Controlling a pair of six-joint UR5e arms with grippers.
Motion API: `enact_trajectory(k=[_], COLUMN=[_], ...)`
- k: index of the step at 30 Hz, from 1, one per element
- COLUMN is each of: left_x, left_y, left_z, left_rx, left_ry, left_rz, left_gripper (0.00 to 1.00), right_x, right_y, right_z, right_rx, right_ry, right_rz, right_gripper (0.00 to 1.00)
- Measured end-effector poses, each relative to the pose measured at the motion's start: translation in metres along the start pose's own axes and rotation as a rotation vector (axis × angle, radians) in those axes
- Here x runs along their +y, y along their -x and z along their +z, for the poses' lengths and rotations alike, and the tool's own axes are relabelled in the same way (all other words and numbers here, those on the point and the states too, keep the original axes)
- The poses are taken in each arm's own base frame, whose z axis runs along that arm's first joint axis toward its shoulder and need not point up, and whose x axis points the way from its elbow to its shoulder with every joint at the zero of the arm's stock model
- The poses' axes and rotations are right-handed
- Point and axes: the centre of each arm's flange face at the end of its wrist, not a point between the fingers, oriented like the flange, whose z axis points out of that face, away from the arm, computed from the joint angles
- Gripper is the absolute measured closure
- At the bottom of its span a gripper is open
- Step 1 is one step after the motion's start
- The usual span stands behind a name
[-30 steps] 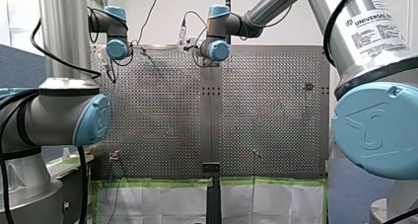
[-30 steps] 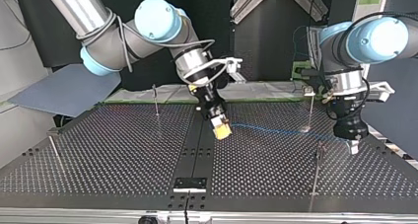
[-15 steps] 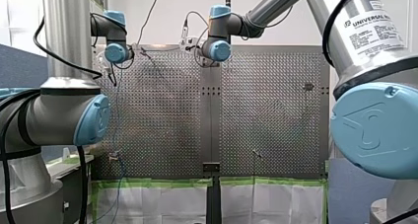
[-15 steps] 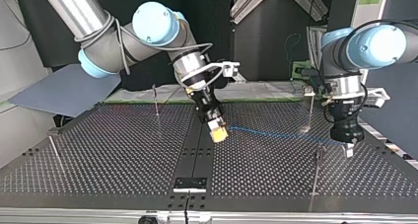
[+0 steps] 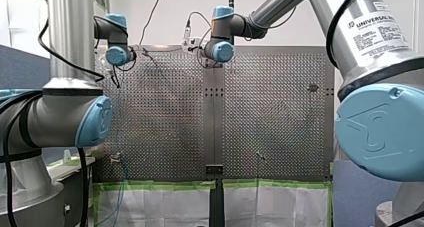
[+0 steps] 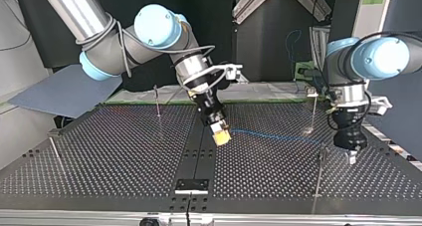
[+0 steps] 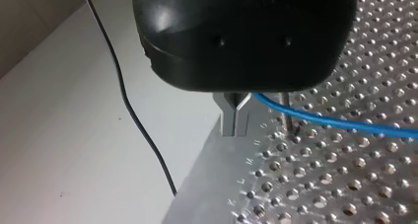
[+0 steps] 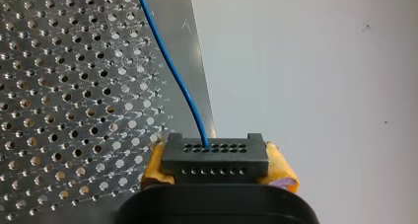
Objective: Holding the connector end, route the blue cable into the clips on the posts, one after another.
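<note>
- Blue cable [image 6: 268, 135], taut over the perforated table [image 6: 124, 156]: extra pull could slip it from the pinched fingers of the right gripper.
- Post [image 6: 320, 171], just beside the left gripper: a bump could bend it.
- Connector [image 8: 215, 157], clamped in the right gripper [image 8: 217, 161]: might twist.

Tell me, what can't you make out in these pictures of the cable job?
Clips on the posts: too small in the top view.
Whether my left gripper pinches the blue cable: its black body hides the spot, left wrist view.
My right gripper in the front view: hidden behind its wrist.
The cable's other end: cut off by the right wrist view's edge.
</note>
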Motion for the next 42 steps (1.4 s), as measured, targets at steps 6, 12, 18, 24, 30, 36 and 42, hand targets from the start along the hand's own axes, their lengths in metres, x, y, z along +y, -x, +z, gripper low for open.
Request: enact_trajectory(k=[6, 12, 18, 24, 30, 36, 42], left_x=[0.007, 0.004, 0.007, 0.015, 0.023, 0.024, 0.020], left_y=[-0.012, -0.006, -0.008, -0.009, -0.012, -0.013, -0.008], left_z=[0.009, 0.022, 0.034, 0.038, 0.043, 0.050, 0.056], left_rx=[0.023, 0.004, 0.007, 0.004, 0.013, 0.018, 0.009], left_ry=[0.000, -0.020, -0.026, -0.019, -0.016, -0.031, -0.055], left_rz=[-0.010, -0.031, -0.040, -0.058, -0.071, -0.075, -0.098], left_gripper=[1.00, 1.00, 1.00, 1.00, 1.00, 1.00, 1.00], right_x=[0.003, 0.008, 0.016, 0.021, 0.031, 0.051, 0.066], right_y=[0.001, 0.003, 0.007, 0.009, 0.007, 0.013, 0.024], right_z=[0.001, 0.002, 0.004, 0.010, 0.014, 0.018, 0.025], right_rx=[-0.001, -0.002, -0.003, 0.000, 0.011, 0.011, 0.009], right_ry=[0.003, 0.011, 0.021, 0.024, 0.048, 0.104, 0.155], right_rz=[-0.001, -0.003, -0.002, -0.003, 0.004, 0.010, 0.011], right_gripper=[1.00, 1.00, 1.00, 1.00, 1.00, 1.00, 1.00])
